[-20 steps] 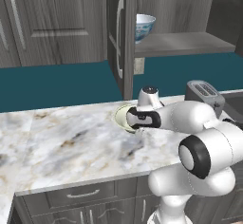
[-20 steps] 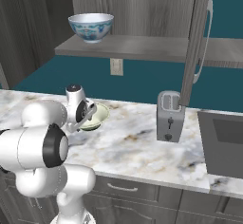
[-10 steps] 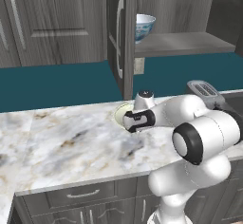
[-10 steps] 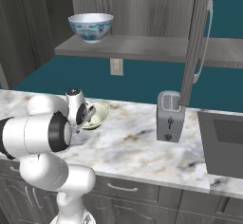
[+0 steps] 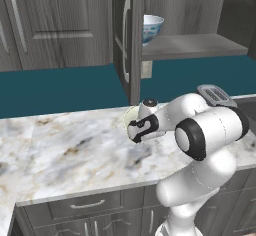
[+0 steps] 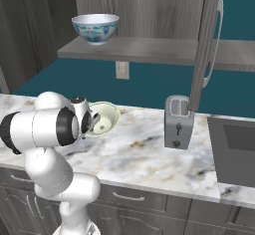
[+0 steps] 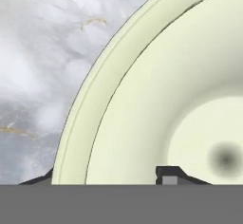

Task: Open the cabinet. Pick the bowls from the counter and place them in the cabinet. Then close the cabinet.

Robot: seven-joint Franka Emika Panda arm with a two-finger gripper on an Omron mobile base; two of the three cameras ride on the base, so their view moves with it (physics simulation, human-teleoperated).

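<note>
the cabinet (image 5: 131, 45) stands open, and the blue-patterned bowl (image 6: 95, 28) is already set on its lower shelf (image 6: 149, 50). the cream-green bowl (image 6: 104, 118) is on the counter (image 6: 149, 154), just below that shelf and near the wall outlet (image 6: 122, 70). so 1 of the 2 bowls is judged to be stored, and the grasp of the 2nd is judged to be the step in hand.

the gripper (image 7: 107, 176) is brought down onto the near wall of the cream-green bowl. in the hand view 1 dark fingertip (image 7: 167, 174) is seen inside the bowl and the other at the outside of the rim, so the rim lies between the jaws. the jaws are part closed about it, but contact with the wall cannot be confirmed, so whether the bowl is gripped cannot be told.

several risks are judged from here. a rim pinch on a smooth curved wall may slip, and the bowl may tilt or drop if it is lifted before the jaws are firm. the open door (image 6: 204, 45) hangs near the lift path and could be struck. the stored bowl could be knocked if the 2nd is set too close. the toaster (image 6: 178, 121) stands well apart.
</note>
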